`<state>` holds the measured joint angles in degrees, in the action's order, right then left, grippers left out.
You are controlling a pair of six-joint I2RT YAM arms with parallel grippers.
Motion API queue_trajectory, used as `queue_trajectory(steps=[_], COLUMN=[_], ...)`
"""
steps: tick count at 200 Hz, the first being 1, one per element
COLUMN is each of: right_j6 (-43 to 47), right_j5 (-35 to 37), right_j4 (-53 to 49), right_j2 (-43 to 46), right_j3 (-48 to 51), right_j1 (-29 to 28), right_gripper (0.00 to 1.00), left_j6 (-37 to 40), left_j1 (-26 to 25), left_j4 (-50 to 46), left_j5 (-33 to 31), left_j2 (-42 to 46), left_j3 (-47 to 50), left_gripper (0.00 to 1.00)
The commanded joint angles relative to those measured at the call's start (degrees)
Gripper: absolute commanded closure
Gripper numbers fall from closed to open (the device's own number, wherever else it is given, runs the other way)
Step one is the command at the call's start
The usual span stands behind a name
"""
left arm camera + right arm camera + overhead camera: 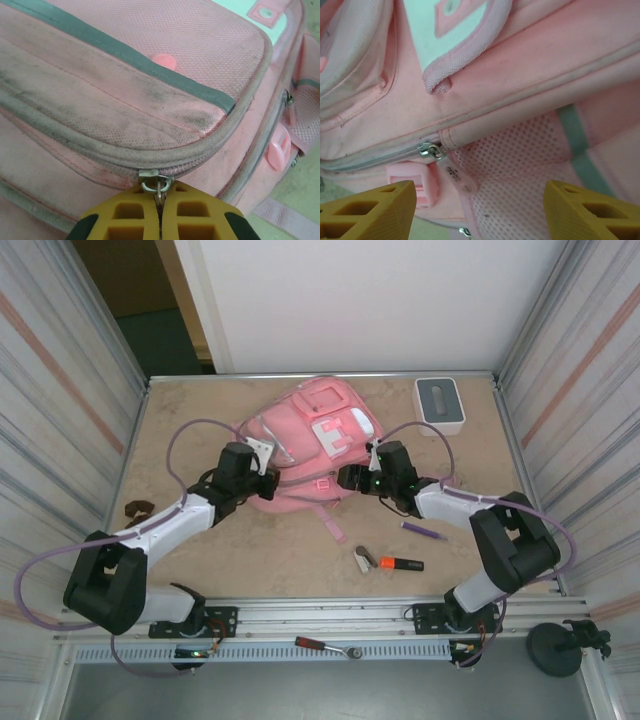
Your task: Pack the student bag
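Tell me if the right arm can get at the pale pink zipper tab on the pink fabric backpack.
Likely yes: the open right tool faces the pale pink zipper tab, which hangs uncovered just ahead of it.

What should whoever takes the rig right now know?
Left gripper: shut on a zip pull of the bag.
Right gripper: open, holding nothing, over the bag's side near another zip slider.
The bag lies mid-table toward the far edge. The marker and pen lie loose by the right arm; the white box sits at the far right.
Done: one pull gripped. The zips in view look closed.
Left, probably: unzip, load the loose items, close up.
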<state>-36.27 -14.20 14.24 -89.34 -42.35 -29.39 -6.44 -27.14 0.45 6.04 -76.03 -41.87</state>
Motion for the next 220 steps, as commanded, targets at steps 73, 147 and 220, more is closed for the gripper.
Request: queue_trajectory(steps=[73,147,220], right_j6=[0.3,7.0,5.4], right_j5=[0.8,4.1,6.1], right_j4=[-1.1,-5.9,-7.6], right_j2=[-10.5,-7.4,3.7], right_j3=[-8.6,-7.7,-2.0], right_j1=[6.1,8.0,-2.3], right_gripper=[0.37,0.41,0.37], left_j6=[5.1,5.2,2.1], left_j1=[-3.0,-3.0,-3.3], left_j4=[-7.1,-9.4,-5.6], left_j5=[-15.4,-12.3,-2.9], left_j2=[0.5,-0.2,3.5], left_j3=[-1.9,-4.0,-2.3], left_gripper=[1.00,1.00,1.00])
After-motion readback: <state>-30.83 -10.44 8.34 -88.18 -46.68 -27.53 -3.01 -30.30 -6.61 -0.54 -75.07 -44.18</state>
